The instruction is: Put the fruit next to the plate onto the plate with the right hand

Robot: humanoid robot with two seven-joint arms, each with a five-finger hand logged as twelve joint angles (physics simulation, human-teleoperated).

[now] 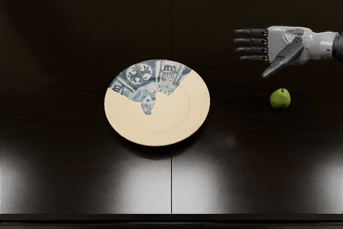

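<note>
A small green pear stands upright on the dark table, to the right of the plate. The plate is cream with a blue and white pattern on its far part, and nothing lies on it. My right hand comes in from the right edge and hovers behind and slightly left of the pear, clear of it. Its fingers stretch straight toward the left and the thumb points down toward the pear. The hand is open and holds nothing.
The glossy black table runs across the whole view, with a thin seam down its middle. Its far edge lies along the top and its near edge along the bottom.
</note>
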